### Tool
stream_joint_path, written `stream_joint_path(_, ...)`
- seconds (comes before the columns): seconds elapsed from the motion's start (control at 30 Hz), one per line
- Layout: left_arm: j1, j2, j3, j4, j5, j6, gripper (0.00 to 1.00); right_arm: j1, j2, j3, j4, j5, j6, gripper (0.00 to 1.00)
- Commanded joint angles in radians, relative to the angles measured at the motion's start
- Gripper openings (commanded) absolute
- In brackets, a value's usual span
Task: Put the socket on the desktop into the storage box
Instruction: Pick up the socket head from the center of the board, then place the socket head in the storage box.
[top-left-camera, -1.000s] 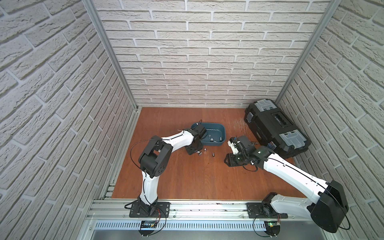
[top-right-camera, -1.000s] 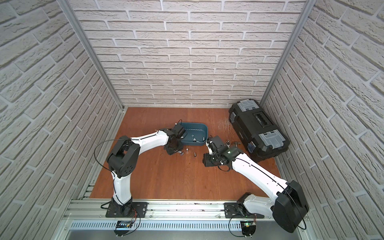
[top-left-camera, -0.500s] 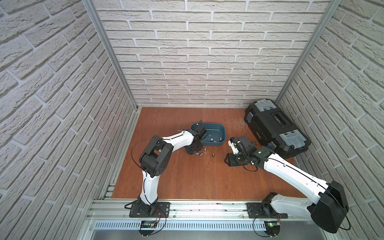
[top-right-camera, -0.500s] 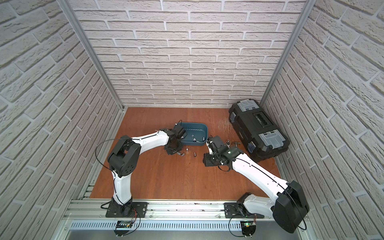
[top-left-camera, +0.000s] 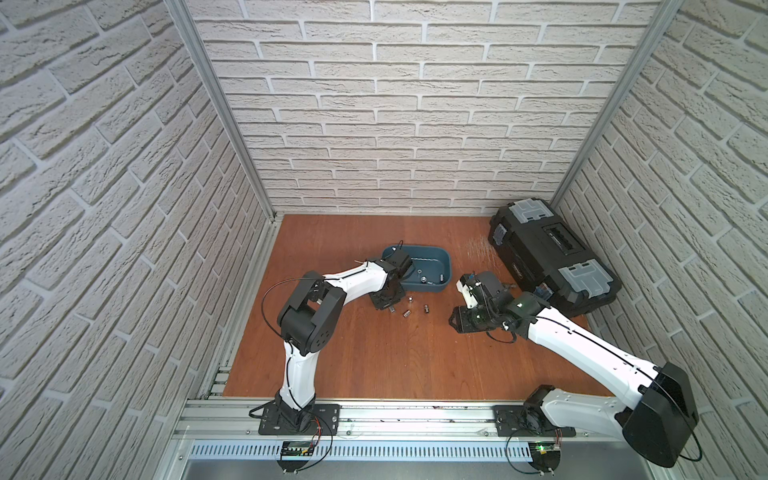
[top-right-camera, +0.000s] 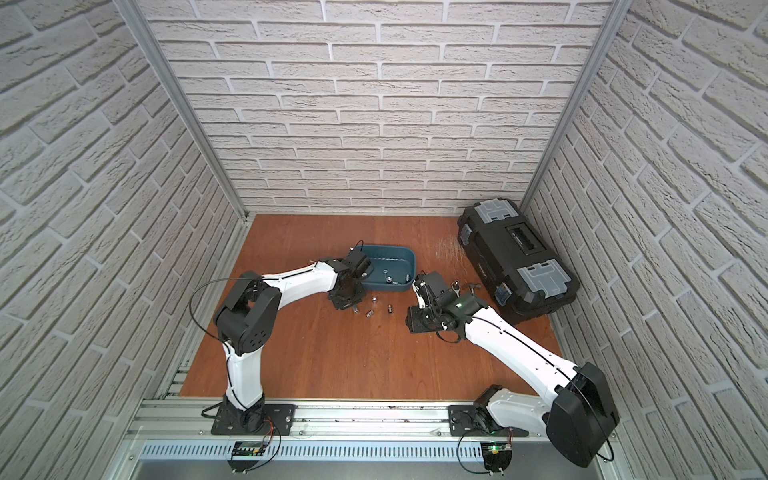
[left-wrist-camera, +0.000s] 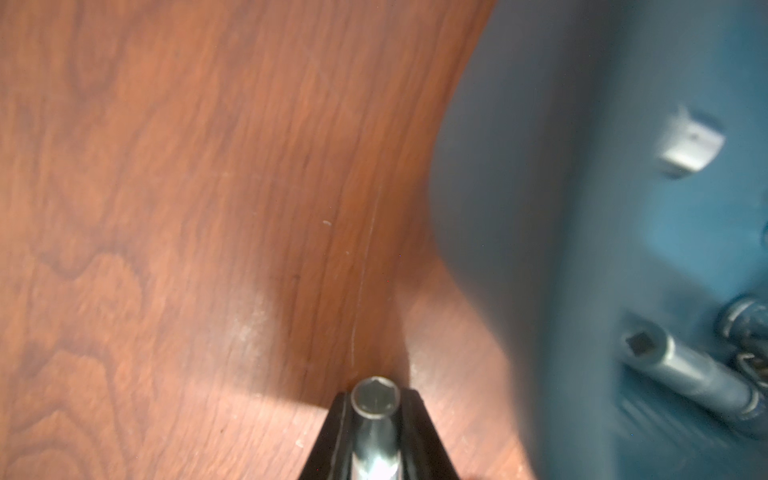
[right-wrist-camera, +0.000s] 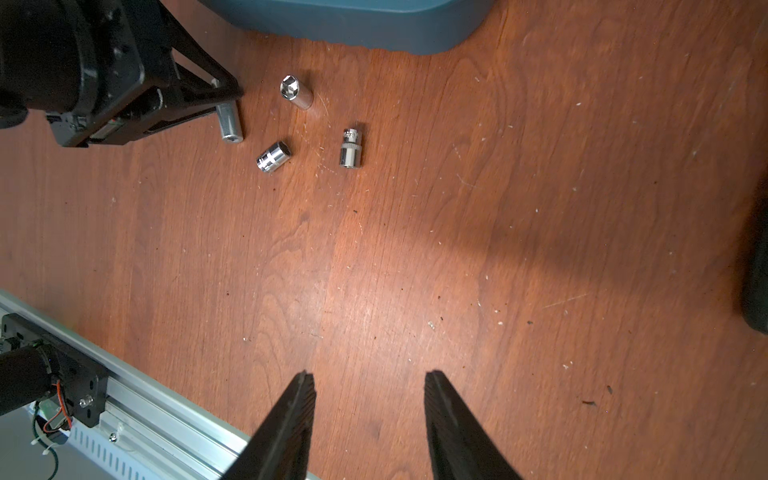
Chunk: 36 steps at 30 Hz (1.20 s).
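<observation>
One reddish bench (top-left-camera: 374, 357) is carrying everything: a black toolbox (top-left-camera: 548, 257) is sitting by its far right corner, the storage box (top-left-camera: 432, 252) nearer the middle. The left tool (left-wrist-camera: 376, 395) is pinching a long socket (right-wrist-camera: 229, 122) low beside the box's near wall — outside it. The right tool (right-wrist-camera: 368, 376) is hovering spread, holding nothing. Three loose sockets (right-wrist-camera: 351, 147) are lying on the bench between both tools.

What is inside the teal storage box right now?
On the floor of the storage box lie a long socket, another socket beside it and a short silver piece. In both top views the left arm covers one end, so that part is hidden.
</observation>
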Motion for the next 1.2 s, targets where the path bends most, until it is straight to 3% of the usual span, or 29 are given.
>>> stream_joint_path(0.0,0.008,-0.055,-0.024,-0.017,-0.012,0.012,0.14,-0.005,-0.019,-0.011,0.025,-0.006,0.008,0.49)
stream_joint_path(0.63,-0.008,-0.246,0.004,-0.059,-0.024,0.117,0.11,0.005,0.010,-0.004,0.041,-0.046,0.011,0.49)
stream_joint_path(1.17,0.038,-0.029,0.347,-0.121,0.055,0.225,0.11,0.018,0.084,0.150,0.043,-0.075,-0.041,0.49)
